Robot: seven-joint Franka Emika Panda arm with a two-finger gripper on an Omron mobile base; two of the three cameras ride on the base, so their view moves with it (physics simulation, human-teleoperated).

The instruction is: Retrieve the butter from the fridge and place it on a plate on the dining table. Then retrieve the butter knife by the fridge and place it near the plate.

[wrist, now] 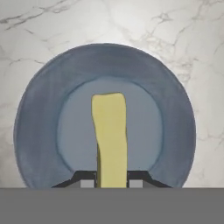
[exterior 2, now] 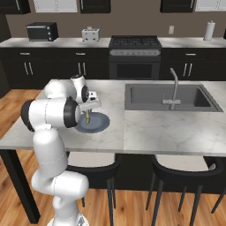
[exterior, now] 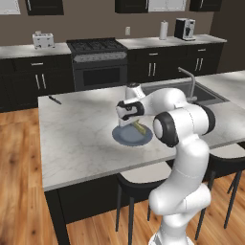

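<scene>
The round blue-grey plate (exterior: 123, 138) (exterior 2: 100, 123) (wrist: 43, 122) lies on the marble dining table (exterior: 81, 139) (exterior 2: 167, 128). My gripper (exterior: 131, 124) (exterior 2: 88, 112) (wrist: 111, 180) hangs right above the plate's middle, shut on one end of the yellow butter (exterior: 139, 128) (exterior 2: 88, 117) (wrist: 109, 131). The stick lies about level over the plate; I cannot tell whether it touches. The butter knife (exterior: 54, 99), black-handled, lies at the table's far left corner, well away from the plate. The fridge is out of view.
An inset sink (exterior: 206, 93) (exterior 2: 163, 97) with a tap (exterior: 190, 79) (exterior 2: 174, 84) lies to the right of the plate. Black stools (exterior: 139, 184) (exterior 2: 185, 170) stand under the table's near edge. Behind, a stove (exterior: 98, 62) and dark counters line the wall.
</scene>
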